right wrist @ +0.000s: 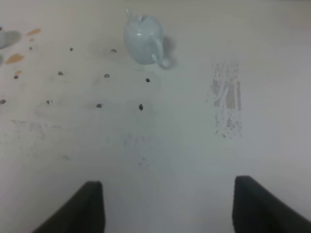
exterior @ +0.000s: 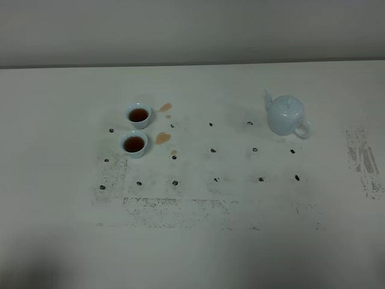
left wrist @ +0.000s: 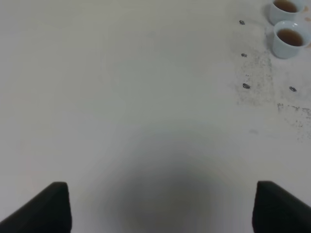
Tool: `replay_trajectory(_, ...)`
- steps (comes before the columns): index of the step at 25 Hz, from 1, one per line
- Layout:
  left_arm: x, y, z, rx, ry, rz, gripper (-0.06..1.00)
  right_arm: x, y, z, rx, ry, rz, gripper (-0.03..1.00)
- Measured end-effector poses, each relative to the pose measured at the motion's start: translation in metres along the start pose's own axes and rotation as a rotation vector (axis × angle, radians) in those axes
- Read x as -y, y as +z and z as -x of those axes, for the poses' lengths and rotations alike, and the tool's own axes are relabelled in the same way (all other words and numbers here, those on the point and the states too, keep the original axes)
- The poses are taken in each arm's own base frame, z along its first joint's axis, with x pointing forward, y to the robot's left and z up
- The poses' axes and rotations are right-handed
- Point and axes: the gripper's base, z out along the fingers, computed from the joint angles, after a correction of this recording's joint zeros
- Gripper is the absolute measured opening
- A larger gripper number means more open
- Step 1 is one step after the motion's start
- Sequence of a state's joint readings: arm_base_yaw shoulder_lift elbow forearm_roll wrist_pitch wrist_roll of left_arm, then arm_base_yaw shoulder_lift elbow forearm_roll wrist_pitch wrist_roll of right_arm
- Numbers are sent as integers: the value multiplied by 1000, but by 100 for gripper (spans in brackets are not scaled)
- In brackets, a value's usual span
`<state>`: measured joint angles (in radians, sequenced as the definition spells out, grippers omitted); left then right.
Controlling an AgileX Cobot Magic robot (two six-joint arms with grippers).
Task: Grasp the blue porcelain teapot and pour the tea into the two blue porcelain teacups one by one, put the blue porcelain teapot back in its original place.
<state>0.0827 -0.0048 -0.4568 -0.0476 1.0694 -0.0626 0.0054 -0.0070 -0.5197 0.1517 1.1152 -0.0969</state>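
The blue porcelain teapot (exterior: 287,115) stands upright on the white table at the right, lid on, spout to the left and handle to the right; it also shows in the right wrist view (right wrist: 144,39). The two blue porcelain teacups (exterior: 138,114) (exterior: 134,144) stand one behind the other at the left, each holding brown tea; both teacups (left wrist: 286,8) (left wrist: 290,38) also appear in the left wrist view. No arm appears in the exterior view. My left gripper (left wrist: 163,206) and right gripper (right wrist: 167,206) are open, empty, and far from these objects.
Brown tea spills (exterior: 163,138) lie on the table just right of the cups. Small dark marks (exterior: 213,150) dot the middle of the table (exterior: 192,241). A scuffed grey patch (exterior: 363,158) lies near the right edge.
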Motion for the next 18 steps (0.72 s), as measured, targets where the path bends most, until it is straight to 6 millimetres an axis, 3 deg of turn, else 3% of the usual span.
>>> replay_trajectory(18, 0, 0, 0, 0, 0, 0, 72, 0, 0, 0, 0, 0, 0, 54)
